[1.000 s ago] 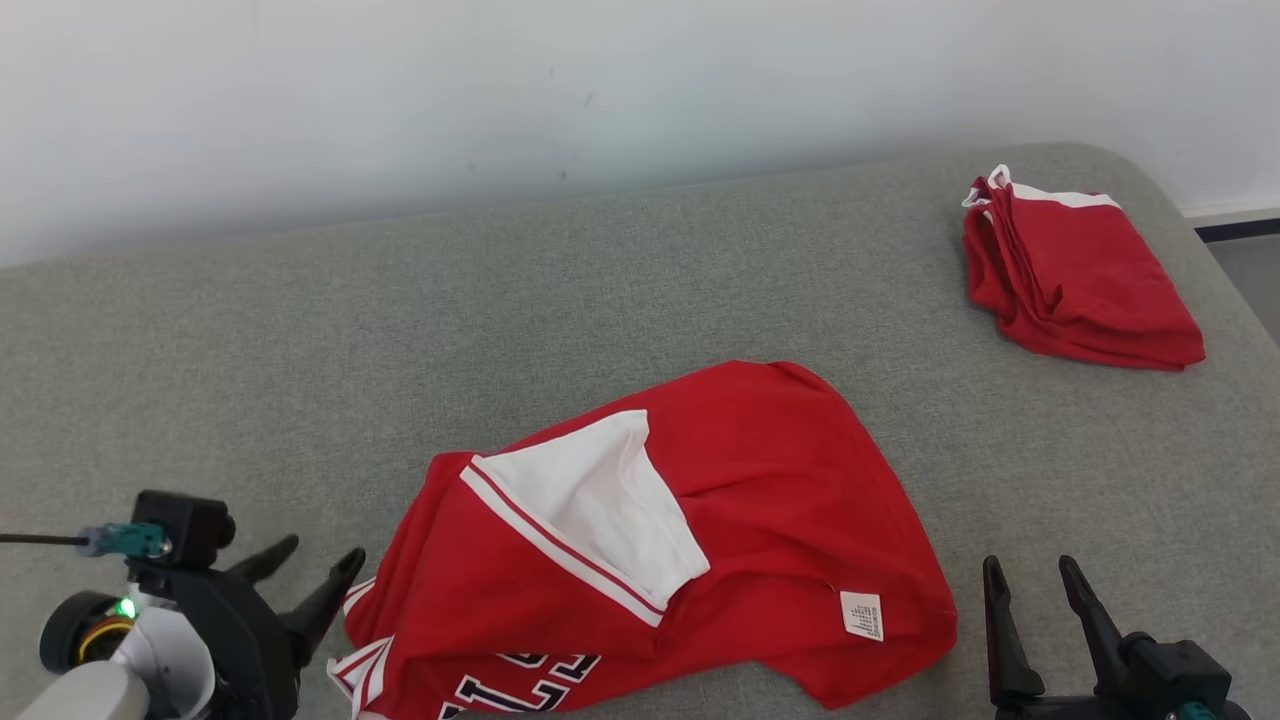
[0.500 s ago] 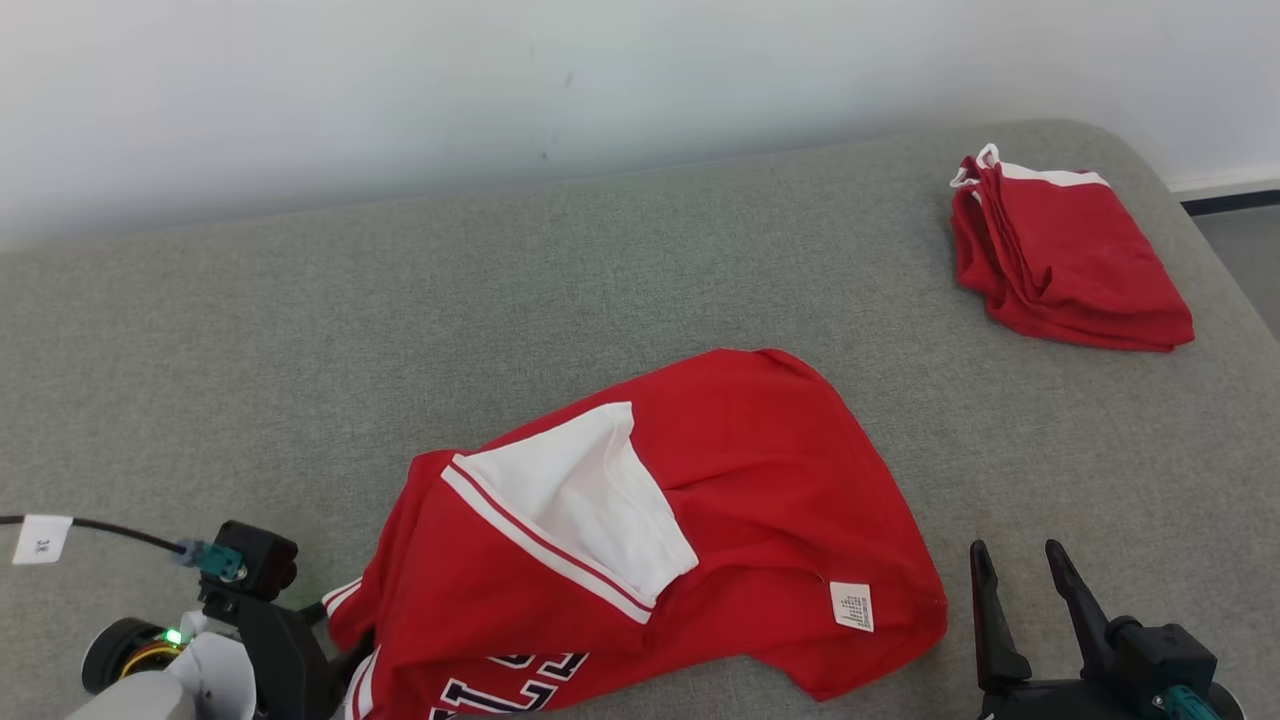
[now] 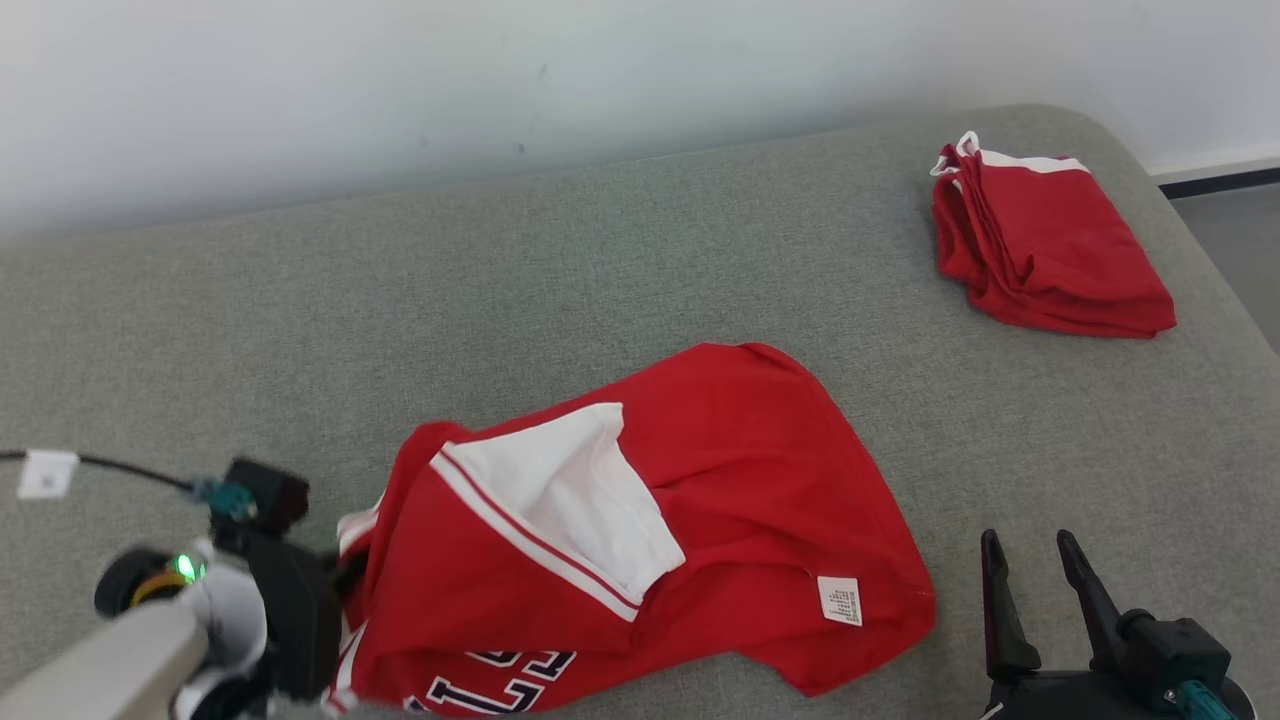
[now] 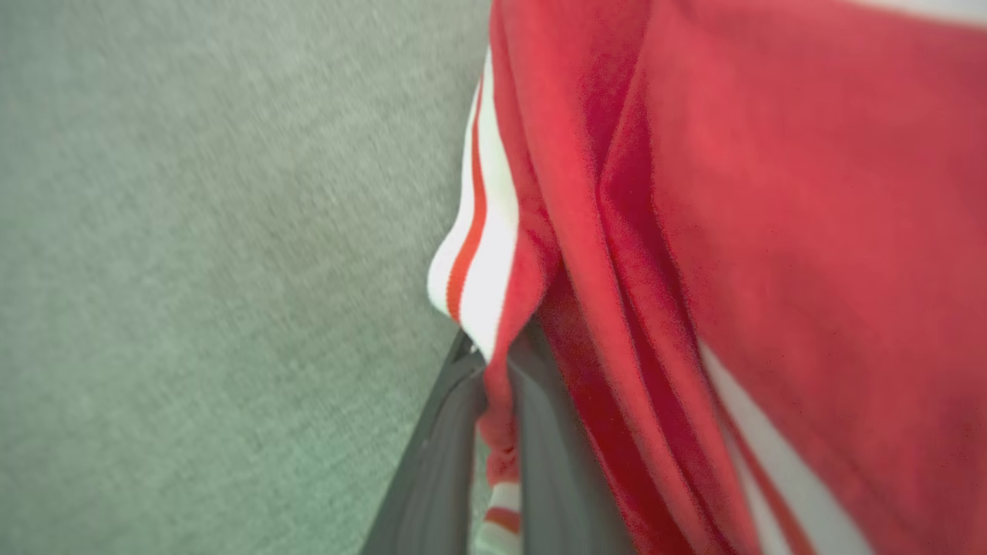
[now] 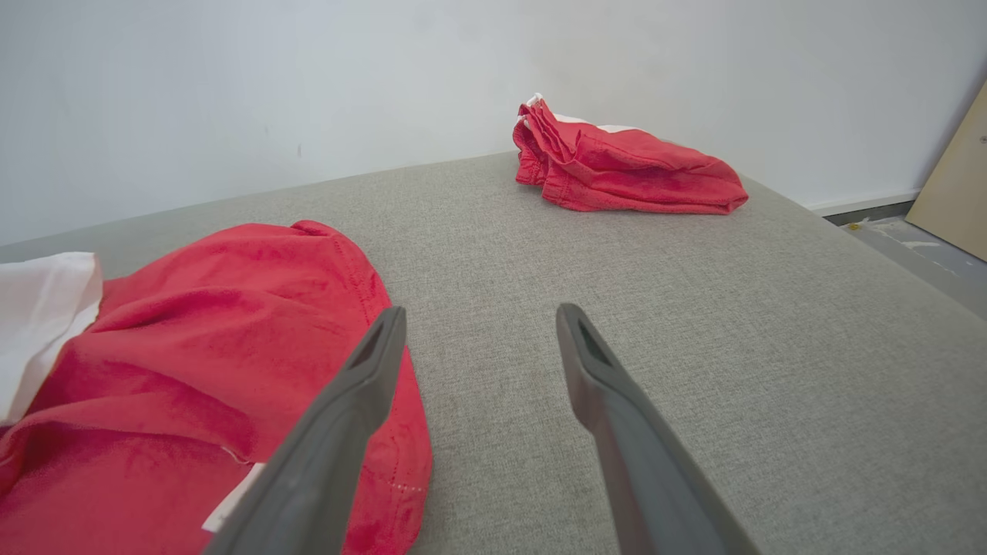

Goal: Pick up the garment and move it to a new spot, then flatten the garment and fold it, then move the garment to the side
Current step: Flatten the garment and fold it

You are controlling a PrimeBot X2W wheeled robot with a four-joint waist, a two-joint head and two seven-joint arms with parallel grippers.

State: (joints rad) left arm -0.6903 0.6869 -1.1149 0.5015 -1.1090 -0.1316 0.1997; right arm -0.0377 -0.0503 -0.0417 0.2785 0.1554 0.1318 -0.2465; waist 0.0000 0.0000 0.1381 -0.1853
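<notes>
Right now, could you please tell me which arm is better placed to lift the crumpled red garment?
Left: the left tool is shut on the striped edge of the garment, so it can likely lift now. The right tool stands open beside it, holding nothing.

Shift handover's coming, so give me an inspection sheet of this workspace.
Surface: grey upholstered surface, flat, rounded far right corner.
Job's things: red jersey, crumpled, white lining and care label showing.
Clutter: folded red garment, far right corner.
Grippers: left gripper, jaws shut on the jersey's striped edge; right gripper, jaws open, holding nothing.
Cables: black tagged cable by the left wrist.
Surroundings: white wall behind; floor at right.
</notes>
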